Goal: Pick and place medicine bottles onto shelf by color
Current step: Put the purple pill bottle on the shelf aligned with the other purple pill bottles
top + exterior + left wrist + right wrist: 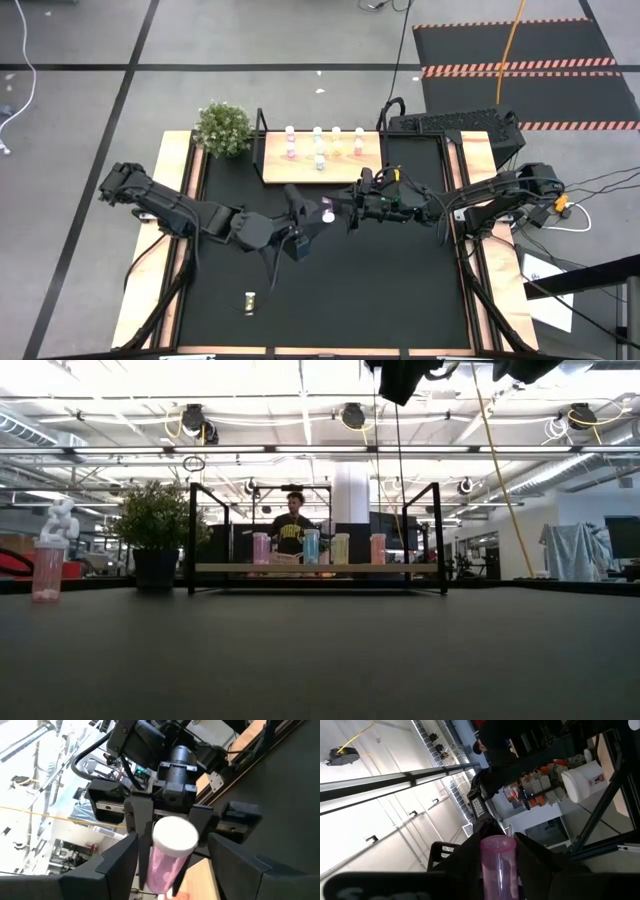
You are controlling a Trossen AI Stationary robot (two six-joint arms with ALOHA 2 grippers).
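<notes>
A pink medicine bottle (167, 862) with a white cap (174, 836) hangs in the air over the middle of the table, with my right gripper (342, 208) shut on it. My left gripper (316, 216) faces it from the table's left. It is open, and its fingers (117, 865) stand outside the bottle on either side without touching it. The shelf (320, 168) stands at the far edge on its black posts, and several bottles (318, 142) stand on it. One loose bottle (249, 299) rests on the mat near the front left. My right gripper pinches the pink bottle between its two fingers (142, 832), which flank the lower body near the base. It comes roughly level from the table's right. The bottle is lifted clear of the table, its cap toward my left gripper.
A potted plant (223, 128) stands at the shelf's left end. A keyboard (455, 122) lies beyond the table's far right corner. Wooden rails (170, 240) run along the table's sides. A person (292, 525) shows in the room behind the shelf.
</notes>
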